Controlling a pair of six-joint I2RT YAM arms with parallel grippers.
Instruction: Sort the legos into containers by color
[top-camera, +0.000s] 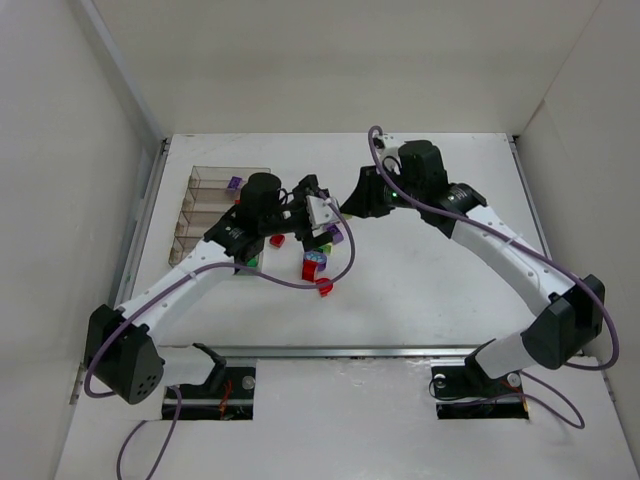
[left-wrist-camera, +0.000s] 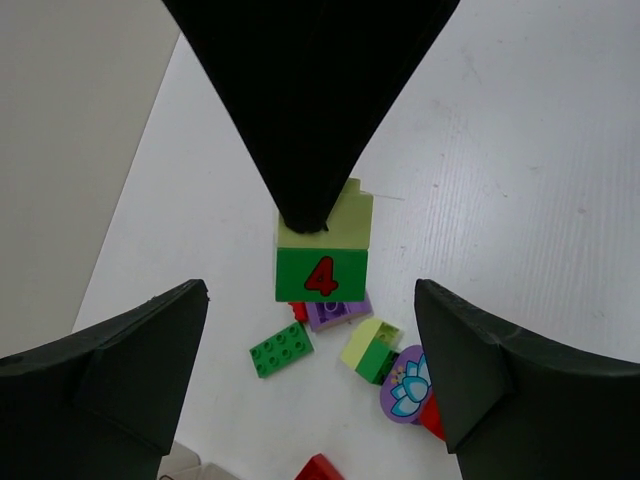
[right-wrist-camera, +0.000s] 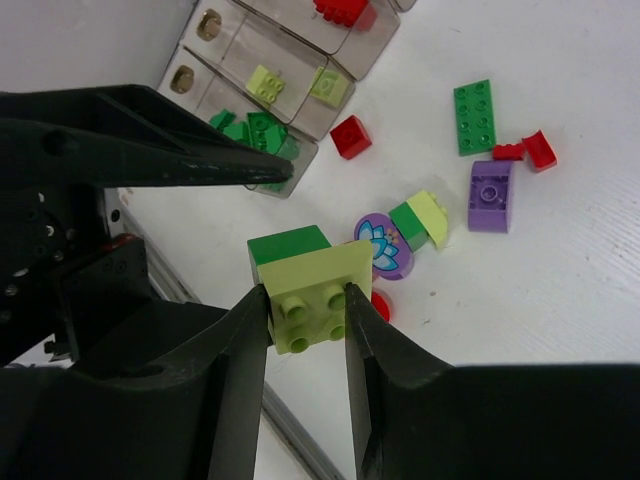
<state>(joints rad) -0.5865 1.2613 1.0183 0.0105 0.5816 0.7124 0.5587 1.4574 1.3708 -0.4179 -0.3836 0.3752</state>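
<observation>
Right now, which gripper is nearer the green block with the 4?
Right. The right gripper grips the pale brick stacked on that block; the left gripper hangs open near it, not touching.

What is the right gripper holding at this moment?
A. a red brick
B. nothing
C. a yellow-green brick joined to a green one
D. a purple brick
C: in the right wrist view the right gripper is closed on the yellow-green brick, which is joined to a green brick.

Organizer box (top-camera: 200, 195) far left on table (top-camera: 430, 290), loose legos (top-camera: 316, 262) right of it, more legos (right-wrist-camera: 265, 82) in its compartments
</observation>
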